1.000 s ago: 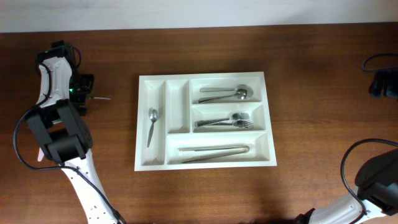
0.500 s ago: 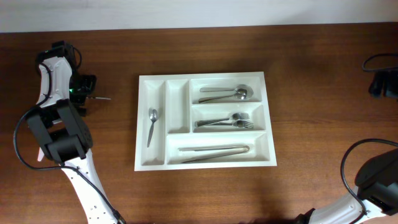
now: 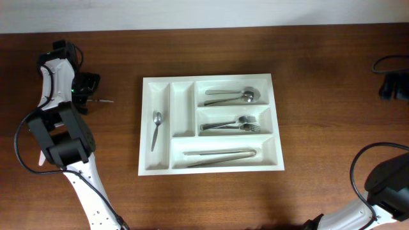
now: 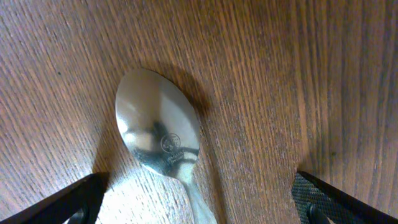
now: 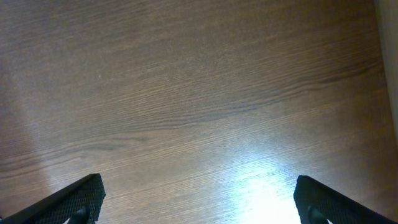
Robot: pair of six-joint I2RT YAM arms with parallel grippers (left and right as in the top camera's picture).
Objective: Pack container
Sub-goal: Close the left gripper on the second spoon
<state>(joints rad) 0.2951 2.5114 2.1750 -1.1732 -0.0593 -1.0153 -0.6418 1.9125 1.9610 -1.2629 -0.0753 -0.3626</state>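
left hand (image 4: 200, 208): spread, straddling a spoon (image 4: 158, 134) lying flat on the table (image 4: 311, 74).
tray (image 3: 183, 108): mid-table, partly filled, apart from the left hand.
right hand (image 5: 199, 202): spread above the table.
risk: closing off-centre could skid or flip the thin spoon.

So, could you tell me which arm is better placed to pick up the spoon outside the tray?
Left: the left gripper, open, straddles the spoon on the table; the right gripper hangs over bare wood.
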